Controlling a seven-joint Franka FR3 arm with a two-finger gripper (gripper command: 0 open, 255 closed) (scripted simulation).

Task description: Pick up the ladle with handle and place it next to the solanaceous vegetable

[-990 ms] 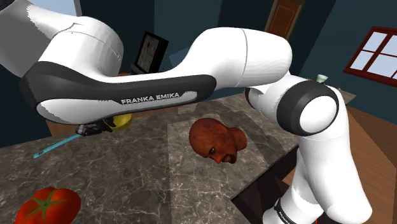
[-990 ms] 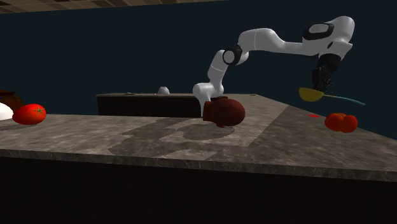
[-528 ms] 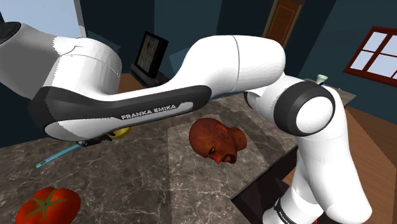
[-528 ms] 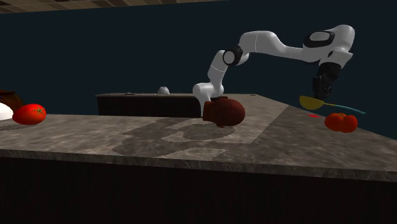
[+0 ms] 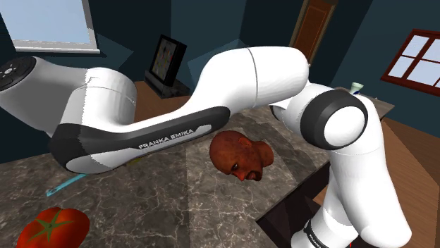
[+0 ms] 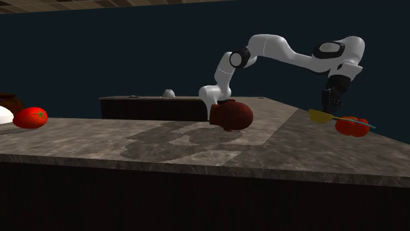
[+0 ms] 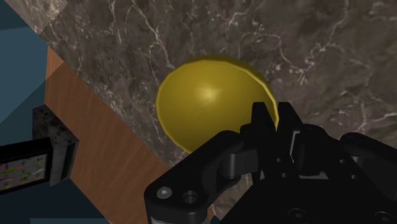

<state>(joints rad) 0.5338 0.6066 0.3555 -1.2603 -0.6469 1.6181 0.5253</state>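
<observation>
Dark marble table point(image 6: 197, 141) carries a tomato point(image 6: 352, 126); just beside it, the claw point(image 7: 273, 113) clamps the yellow ladle point(image 7: 203, 102).

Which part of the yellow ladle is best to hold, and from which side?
On the ladle, the thin handle right behind the bowl, from above: the bowl looks round and too wide for the jaws, while the handle lies nearly level.
</observation>
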